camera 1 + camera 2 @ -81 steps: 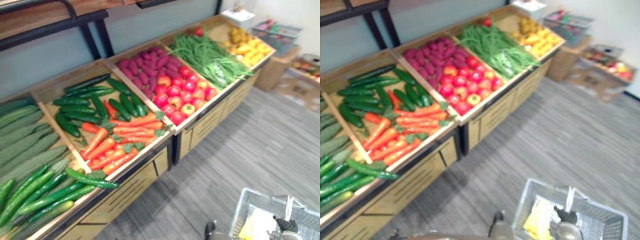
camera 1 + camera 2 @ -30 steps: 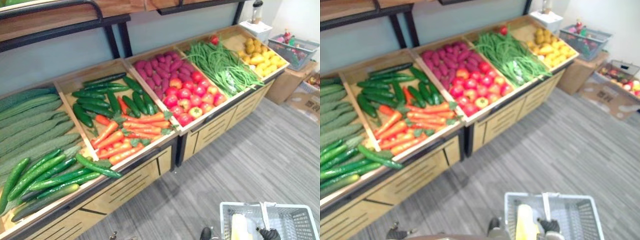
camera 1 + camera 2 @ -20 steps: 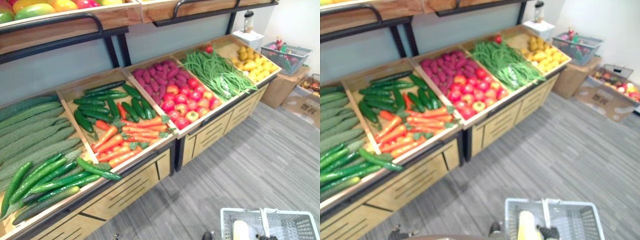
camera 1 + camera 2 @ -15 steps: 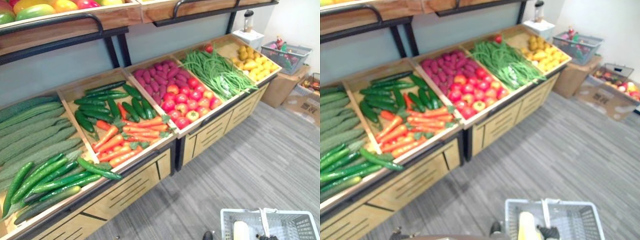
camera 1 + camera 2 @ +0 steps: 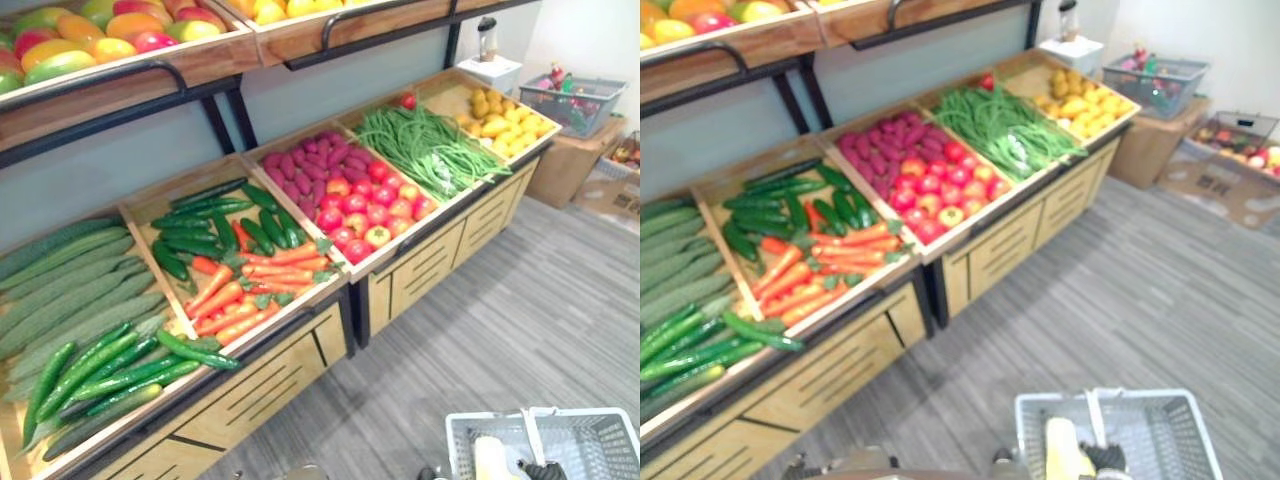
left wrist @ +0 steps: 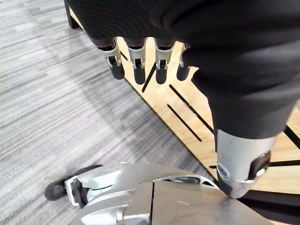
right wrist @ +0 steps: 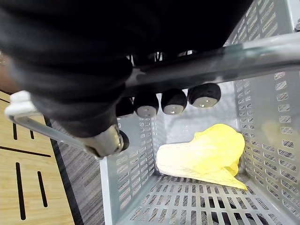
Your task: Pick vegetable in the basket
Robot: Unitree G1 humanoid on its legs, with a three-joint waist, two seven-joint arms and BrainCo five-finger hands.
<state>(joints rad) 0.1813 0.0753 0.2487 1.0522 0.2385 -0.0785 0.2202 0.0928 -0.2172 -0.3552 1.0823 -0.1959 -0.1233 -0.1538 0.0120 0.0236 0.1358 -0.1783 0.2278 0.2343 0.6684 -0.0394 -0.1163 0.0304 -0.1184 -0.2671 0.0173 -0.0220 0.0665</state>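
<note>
A grey plastic basket (image 5: 592,432) hangs at the lower right, over the floor. My right hand (image 7: 173,101) is shut on its grey handle (image 7: 225,56), and the hand's dark top (image 5: 1105,458) shows at the basket's near rim. A pale yellow cabbage (image 7: 206,154) lies inside the basket. My left hand (image 6: 136,61) hangs beside the wooden stand's front, fingers relaxed and holding nothing. The stand holds light green cucumbers (image 5: 100,370), carrots (image 5: 240,295), dark cucumbers (image 5: 210,225) and green beans (image 5: 430,145).
Purple sweet potatoes (image 5: 315,160) and red tomatoes (image 5: 370,210) share the middle bin. Yellow fruit (image 5: 505,110) fills the far right bin, ridged gourds (image 5: 60,280) the far left. An upper shelf (image 5: 150,70) carries mangoes. Another basket (image 5: 580,95) sits on a box. Grey carpet (image 5: 520,310) lies ahead.
The whole picture has shifted: the camera has tilted up, bringing the upper shelf with fruit into view. The basket stays in my right hand at the lower right.
</note>
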